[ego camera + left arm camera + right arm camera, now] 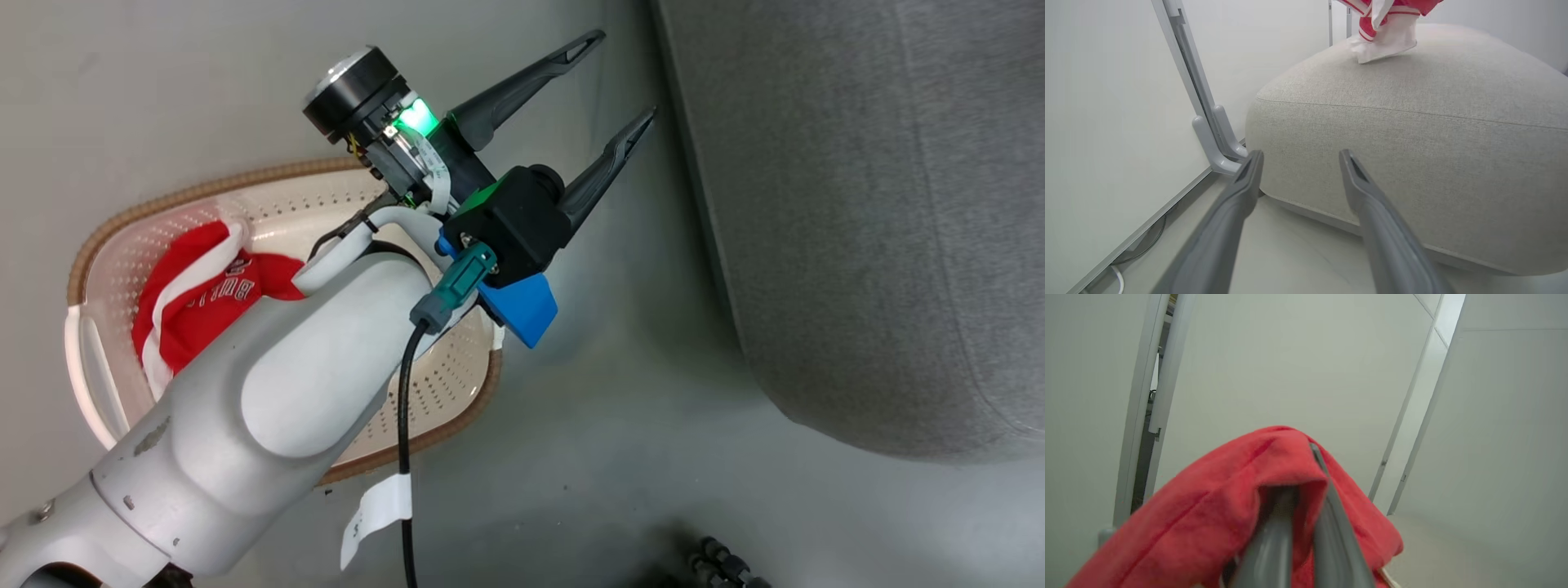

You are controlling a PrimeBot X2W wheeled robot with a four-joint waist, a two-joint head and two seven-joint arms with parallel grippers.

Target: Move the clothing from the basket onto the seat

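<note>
Grey seat [1412,122], clothing [1386,38] hanging upright, touching

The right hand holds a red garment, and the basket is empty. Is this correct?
Not quite. The right hand holds a red garment, but the basket is not empty: the head view shows a second red garment lying inside it.

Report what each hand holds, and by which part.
Right hand: shut on a red garment, pinching a bunched fold of its red fabric; which part of the garment cannot be told. Left hand: open, holding nothing.
</note>
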